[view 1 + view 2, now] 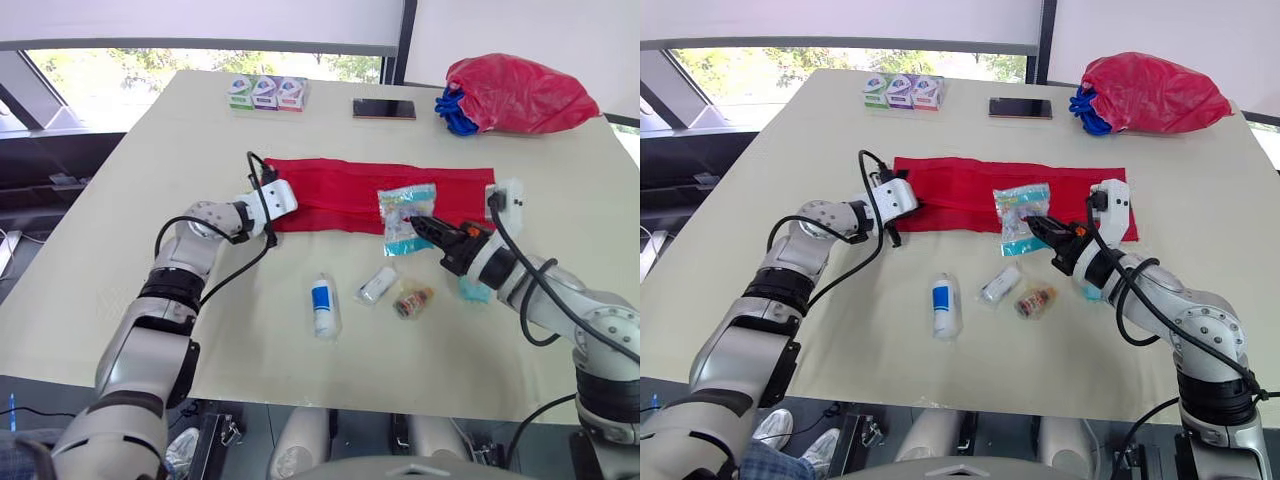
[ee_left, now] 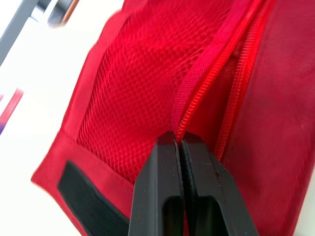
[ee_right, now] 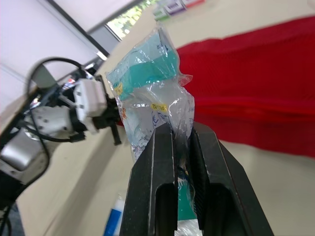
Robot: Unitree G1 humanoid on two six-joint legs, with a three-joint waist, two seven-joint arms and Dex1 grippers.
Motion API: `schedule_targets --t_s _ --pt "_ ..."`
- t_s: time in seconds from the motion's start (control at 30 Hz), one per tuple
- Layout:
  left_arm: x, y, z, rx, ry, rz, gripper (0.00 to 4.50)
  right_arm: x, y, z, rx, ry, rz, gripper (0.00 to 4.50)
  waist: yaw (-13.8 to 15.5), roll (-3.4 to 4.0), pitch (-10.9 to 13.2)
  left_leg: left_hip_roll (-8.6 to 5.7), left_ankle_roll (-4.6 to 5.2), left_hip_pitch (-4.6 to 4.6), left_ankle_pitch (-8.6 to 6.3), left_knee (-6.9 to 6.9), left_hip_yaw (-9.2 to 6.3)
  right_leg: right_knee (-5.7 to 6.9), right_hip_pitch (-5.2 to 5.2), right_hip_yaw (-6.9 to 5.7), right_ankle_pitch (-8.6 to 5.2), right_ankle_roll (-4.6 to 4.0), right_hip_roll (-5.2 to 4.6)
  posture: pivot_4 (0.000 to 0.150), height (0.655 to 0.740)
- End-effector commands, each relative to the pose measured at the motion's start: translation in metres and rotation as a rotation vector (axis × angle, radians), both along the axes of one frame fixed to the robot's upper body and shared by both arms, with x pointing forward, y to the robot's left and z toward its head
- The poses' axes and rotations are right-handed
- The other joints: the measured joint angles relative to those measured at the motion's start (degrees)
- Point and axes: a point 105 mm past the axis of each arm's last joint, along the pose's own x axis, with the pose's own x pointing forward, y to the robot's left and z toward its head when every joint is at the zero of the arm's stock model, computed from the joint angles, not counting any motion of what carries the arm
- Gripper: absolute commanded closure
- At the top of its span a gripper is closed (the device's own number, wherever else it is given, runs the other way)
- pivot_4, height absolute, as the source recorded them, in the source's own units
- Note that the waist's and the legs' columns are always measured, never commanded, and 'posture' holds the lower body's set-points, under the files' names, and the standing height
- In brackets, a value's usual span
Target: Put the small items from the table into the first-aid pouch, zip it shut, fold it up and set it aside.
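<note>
The pouch (image 1: 350, 195) lies left to right across the middle of the table (image 1: 570, 190). A packet (image 1: 405, 218) is over its near edge, right of centre. Nearer lie, left to right, a bottle (image 1: 323, 305), a roll (image 1: 378, 284) and a sachet (image 1: 413, 301). At the far edge: boxes (image 1: 265, 92), a phone (image 1: 384, 108), then a bag (image 1: 520, 95) rightmost.

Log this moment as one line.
left gripper shut on pouch zipper edge | right gripper shut on plastic packet by pouch | bottle, roll, small wrapper on table
</note>
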Motion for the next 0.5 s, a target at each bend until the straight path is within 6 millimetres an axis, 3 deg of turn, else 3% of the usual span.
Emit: schedule_targets --t_s 0.03,0.23,0.37,0.5 --pt "-0.008 -0.029 0.011 -0.039 -0.007 -0.104 4.48 0.000 0.001 -0.003 -0.033 0.030 -0.012 4.50 -0.06 0.00 0.00 0.00 0.00 0.01 0.00 0.00 0.00 0.01 0.00 0.00 0.00 0.00 0.00 0.150 0.7400" --pt "-0.015 -0.059 0.011 -0.079 0.035 -0.195 4.48 0.004 0.012 -0.014 -0.077 0.124 0.010 4.50 -0.26 0.00 0.00 0.02 0.01 0.03 0.00 0.01 0.00 0.04 0.00 0.00 0.02 -0.02 0.04 0.150 0.7400" --pt "-0.019 -0.072 0.015 -0.142 0.078 -0.238 4.48 0.006 0.015 -0.029 -0.178 0.218 0.046 4.50 -0.24 -0.01 -0.01 0.02 0.02 0.02 0.01 0.05 0.01 0.04 0.00 0.00 0.03 -0.03 0.04 0.150 0.7400" --pt "-0.025 -0.082 0.016 -0.169 0.110 -0.293 4.48 0.012 0.020 -0.030 -0.201 0.248 0.080 4.50 -0.31 0.00 -0.01 0.02 0.02 0.01 0.01 0.05 0.02 0.04 0.00 0.01 0.03 -0.03 0.03 0.150 0.7400"
